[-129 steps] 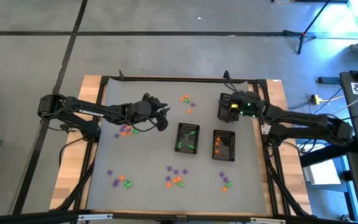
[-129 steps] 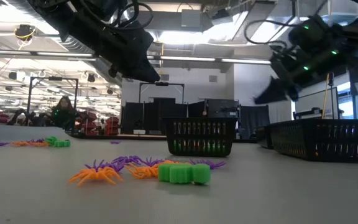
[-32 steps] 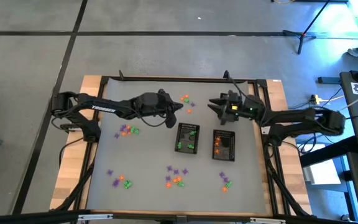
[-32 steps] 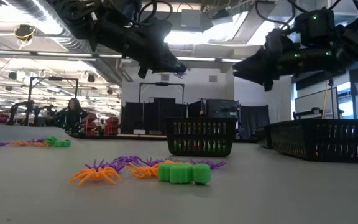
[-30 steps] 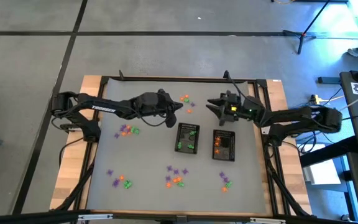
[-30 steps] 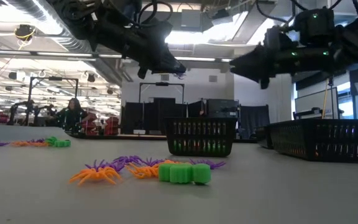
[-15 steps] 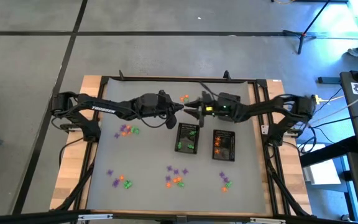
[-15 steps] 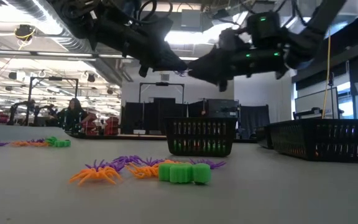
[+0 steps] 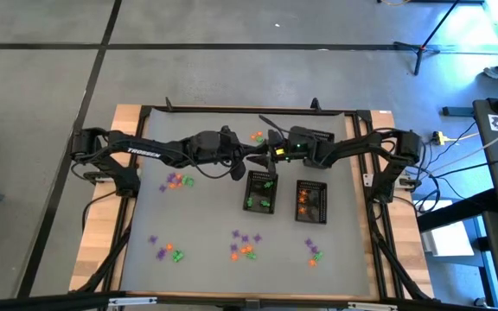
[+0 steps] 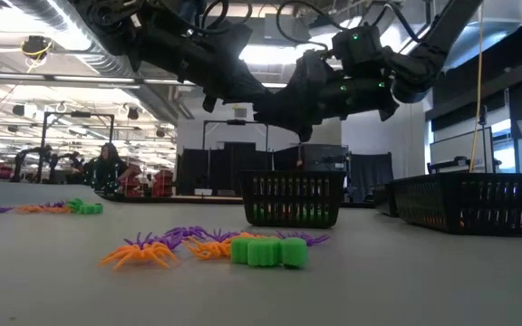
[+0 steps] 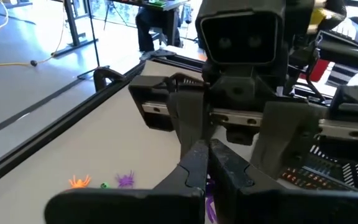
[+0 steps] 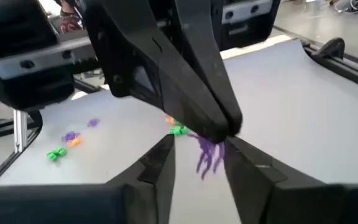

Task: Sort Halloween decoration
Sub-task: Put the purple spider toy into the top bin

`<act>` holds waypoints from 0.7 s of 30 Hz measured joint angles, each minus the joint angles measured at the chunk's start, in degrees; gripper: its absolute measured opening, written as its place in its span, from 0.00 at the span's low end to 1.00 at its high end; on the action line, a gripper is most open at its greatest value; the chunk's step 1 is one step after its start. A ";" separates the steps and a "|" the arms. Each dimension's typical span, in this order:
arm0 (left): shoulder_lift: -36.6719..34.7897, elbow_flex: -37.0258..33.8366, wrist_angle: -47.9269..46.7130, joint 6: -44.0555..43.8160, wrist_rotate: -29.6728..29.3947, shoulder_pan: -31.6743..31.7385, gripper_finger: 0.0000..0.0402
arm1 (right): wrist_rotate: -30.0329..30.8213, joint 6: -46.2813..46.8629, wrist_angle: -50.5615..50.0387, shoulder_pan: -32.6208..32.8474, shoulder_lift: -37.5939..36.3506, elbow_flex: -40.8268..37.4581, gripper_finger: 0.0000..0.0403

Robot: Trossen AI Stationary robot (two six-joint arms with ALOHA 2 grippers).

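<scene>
Above the green-filled basket [image 9: 261,191], a purple spider trinket [image 12: 207,153] is being gripped by the closed left pincer [image 9: 253,159]. It is being flanked by the spread fingers [image 12: 159,163] of the right pincer [image 9: 264,156], which are not yet touching it. Other orange, green and purple trinkets [image 9: 244,244] are being left scattered on the table [image 9: 197,216] near that basket.

Two dark jointed arms with white lettering, green indicator lights.
</scene>
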 joint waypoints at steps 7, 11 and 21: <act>-0.02 0.00 -0.05 0.00 -0.02 0.00 0.00 | 0.00 -1.37 0.17 -0.02 0.00 0.00 0.03; -0.04 0.00 -0.24 0.00 0.00 0.00 0.00 | 0.02 -1.39 -0.10 -0.02 0.00 0.00 0.04; -0.04 0.00 -0.83 3.26 -2.96 0.09 0.18 | 0.04 -1.47 -1.34 -0.15 0.00 0.00 0.02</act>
